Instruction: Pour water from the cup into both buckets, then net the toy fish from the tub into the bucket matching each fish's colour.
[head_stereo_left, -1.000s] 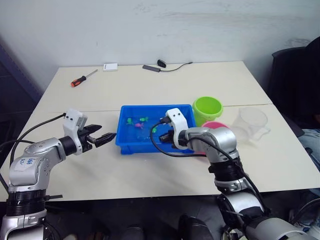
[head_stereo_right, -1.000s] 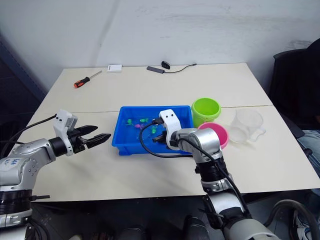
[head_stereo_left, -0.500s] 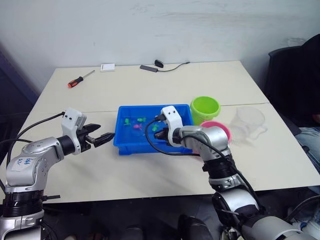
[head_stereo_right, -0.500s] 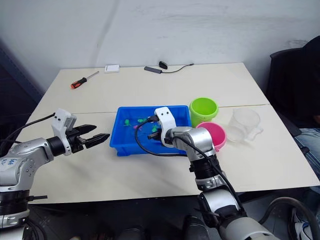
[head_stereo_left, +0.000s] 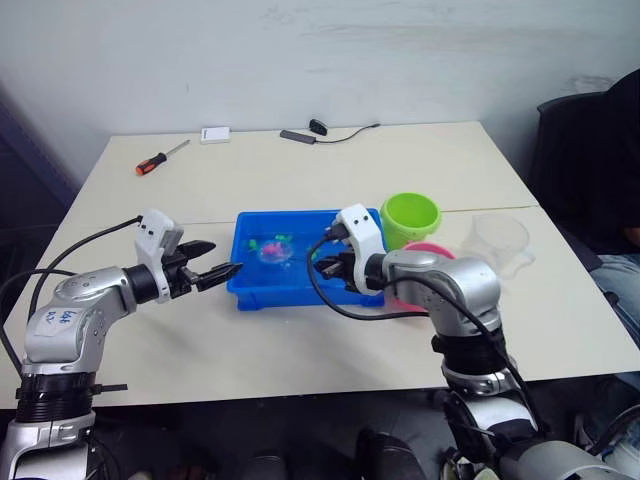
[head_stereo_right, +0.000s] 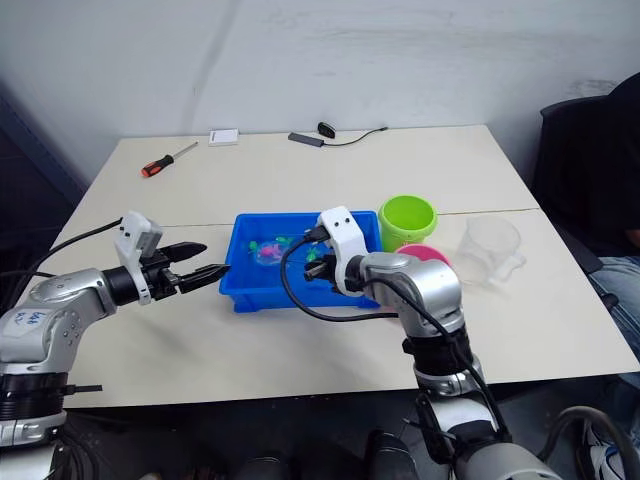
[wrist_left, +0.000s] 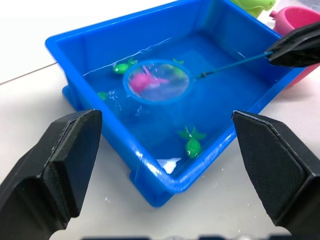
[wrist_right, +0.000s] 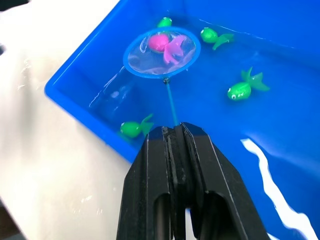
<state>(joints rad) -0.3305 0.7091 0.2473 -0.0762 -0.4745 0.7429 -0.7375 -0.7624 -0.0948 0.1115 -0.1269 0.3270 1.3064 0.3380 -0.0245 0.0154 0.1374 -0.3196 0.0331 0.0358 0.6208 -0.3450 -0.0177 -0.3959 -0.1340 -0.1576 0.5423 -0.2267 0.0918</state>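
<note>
While my left gripper waits spread and empty beside the shallow bright blue plastic tub, my right gripper pinches the round light-blue hoop net, a pink toy fish inside. Green fish remain; the pink plastic bucket awaits this catch.

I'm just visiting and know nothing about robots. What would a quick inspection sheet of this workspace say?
Surface: pale table.
Job's things: blue tub holds water and green fish; net carries a pink fish; green bucket, pink bucket, clear cup stand beside it.
Clutter: screwdriver, white box.
Grippers: right gripper shut on net handle; left gripper open, beside tub.
Cables: dark cable at far edge.
Surroundings: white wall, dark chair.
</note>
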